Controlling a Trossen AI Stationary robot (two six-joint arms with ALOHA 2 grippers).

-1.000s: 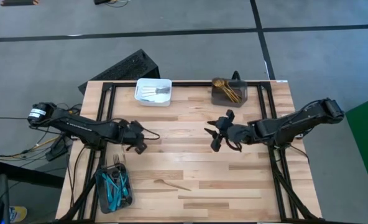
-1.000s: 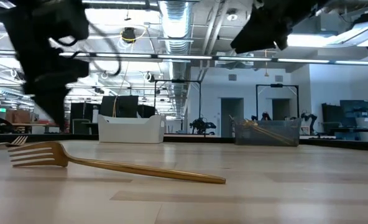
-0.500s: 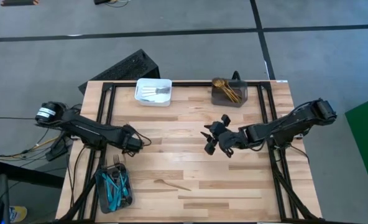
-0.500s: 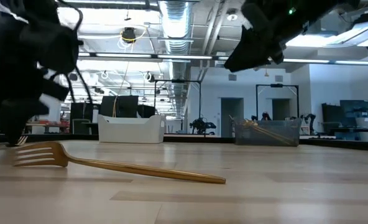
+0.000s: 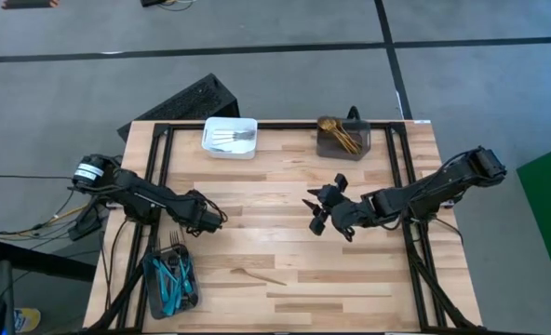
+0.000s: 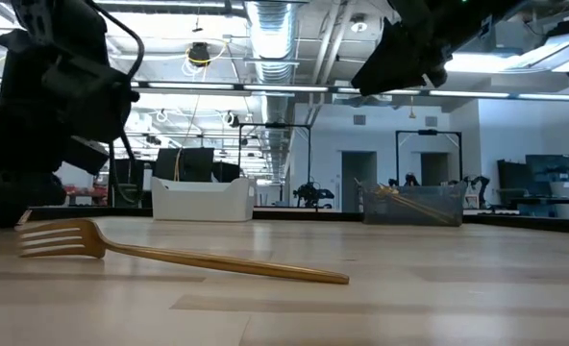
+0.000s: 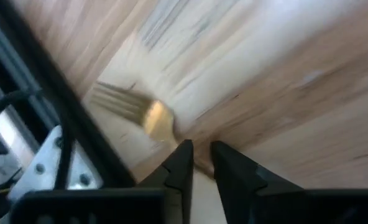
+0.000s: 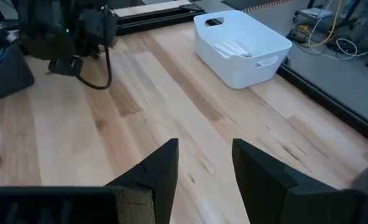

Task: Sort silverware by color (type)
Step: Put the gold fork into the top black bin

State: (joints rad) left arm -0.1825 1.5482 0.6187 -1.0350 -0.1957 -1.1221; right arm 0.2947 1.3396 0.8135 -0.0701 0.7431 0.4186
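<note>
Down near the desk's (image 5: 369, 279) left edge, the left claw (image 5: 212, 220) hung with fingers nearly together, holding nothing, just beyond the gold fork (image 6: 169, 252) lying flat near the front. The right claw (image 5: 318, 210) hovered mid-desk, partly open and empty, toward the white bin (image 8: 243, 43).

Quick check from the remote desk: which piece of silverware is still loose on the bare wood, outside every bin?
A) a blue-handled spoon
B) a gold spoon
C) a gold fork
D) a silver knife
C: a gold fork lies flat on the table, tines toward the left gripper; another lies at the left gripper, and the other pieces that show sit inside the bins.
</note>
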